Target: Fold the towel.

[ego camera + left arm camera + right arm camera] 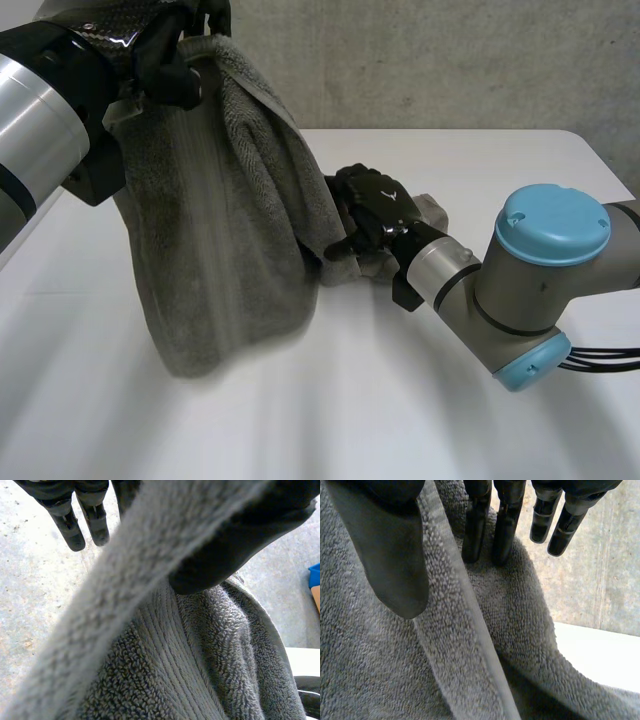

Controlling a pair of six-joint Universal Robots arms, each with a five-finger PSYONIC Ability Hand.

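The grey towel [220,250] hangs lifted over the left half of the white surface [480,150]. Its long axis runs roughly top to bottom, and its lowest fold is at or just above the surface on the near left. Its top edge is bunched in the left hand [165,65], which is raised high at the far left. In the left wrist view the thumb [240,535] presses the hem against the hand, so this hand grips the towel, while two straight fingers [75,527] stand free beside it.

The right hand [370,205] is lower, near the middle of the surface, on the towel's right-hand edge. In its own wrist view the thumb and two fingers stand apart with the hem loose between them, so this hand does not grip the towel yet.

The cloth therefore slopes from the high left hand down and right to the right hand, which is nearer the surface. A fold probably depends on drawing that shared edge taut and laying it down.

No brand, label or writing can be read.
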